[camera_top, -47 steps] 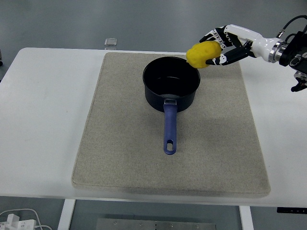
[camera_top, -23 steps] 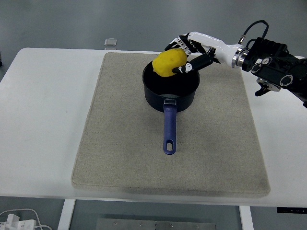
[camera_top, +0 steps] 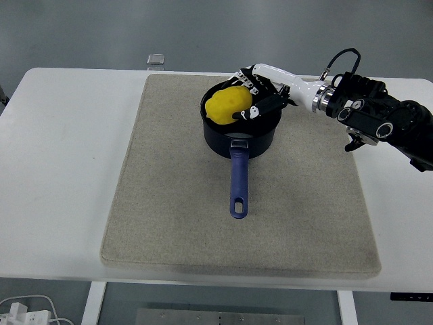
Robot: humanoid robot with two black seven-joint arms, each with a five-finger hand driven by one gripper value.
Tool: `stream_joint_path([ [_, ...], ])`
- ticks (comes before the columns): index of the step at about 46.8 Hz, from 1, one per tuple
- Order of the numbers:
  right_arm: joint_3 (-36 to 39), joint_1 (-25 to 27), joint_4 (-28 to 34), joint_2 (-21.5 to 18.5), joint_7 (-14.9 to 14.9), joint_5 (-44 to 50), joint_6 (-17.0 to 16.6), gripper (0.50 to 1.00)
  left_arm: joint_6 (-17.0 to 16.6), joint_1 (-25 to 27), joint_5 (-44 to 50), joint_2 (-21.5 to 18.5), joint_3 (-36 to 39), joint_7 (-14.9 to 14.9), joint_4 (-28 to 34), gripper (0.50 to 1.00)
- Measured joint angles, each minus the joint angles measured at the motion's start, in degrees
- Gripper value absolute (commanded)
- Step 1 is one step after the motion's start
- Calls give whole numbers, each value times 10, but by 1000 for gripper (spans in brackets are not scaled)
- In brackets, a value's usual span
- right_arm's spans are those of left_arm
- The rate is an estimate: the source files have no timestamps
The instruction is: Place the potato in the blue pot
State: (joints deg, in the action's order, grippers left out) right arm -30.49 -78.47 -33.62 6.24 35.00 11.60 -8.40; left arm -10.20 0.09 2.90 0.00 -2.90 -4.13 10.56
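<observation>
Since a second ago the potato (camera_top: 229, 105) has travelled from beyond the pot's right rim to inside its mouth, and the right arm has reached further in from the right edge. Now it is held at about the height of the pot's rim, toward the left wall, apparently lowered there so it can be let go without bouncing out. It does not rest on the bottom. The right hand (camera_top: 256, 95) is clasped around the potato, fingers curled over its far and right sides. On the counter (camera_top: 67, 149) a mat (camera_top: 169, 217) lies under the pot
</observation>
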Motion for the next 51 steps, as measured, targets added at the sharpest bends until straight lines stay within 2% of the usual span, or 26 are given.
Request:
stream_joint_path([
  [21, 1, 2, -1, 2, 0, -9, -10, 500, 0, 0, 0, 0, 0, 0, 0, 992],
  [25, 1, 2, -1, 2, 0, -9, -9, 566, 0, 0, 0, 0, 0, 0, 0, 994],
  [32, 1, 2, -1, 3, 0, -9, -9, 649, 0, 0, 0, 0, 0, 0, 0, 994],
  [40, 7, 2, -2, 4, 0, -10, -9, 686, 0, 0, 0, 0, 0, 0, 0, 994],
  [42, 15, 2, -2, 4, 0, -10, -9, 723, 0, 0, 0, 0, 0, 0, 0, 994],
  [46, 34, 2, -2, 4, 0, -9, -10, 750, 0, 0, 0, 0, 0, 0, 0, 994],
  [51, 41, 4, -2, 5, 0, -8, -11, 754, 0, 0, 0, 0, 0, 0, 0, 992],
])
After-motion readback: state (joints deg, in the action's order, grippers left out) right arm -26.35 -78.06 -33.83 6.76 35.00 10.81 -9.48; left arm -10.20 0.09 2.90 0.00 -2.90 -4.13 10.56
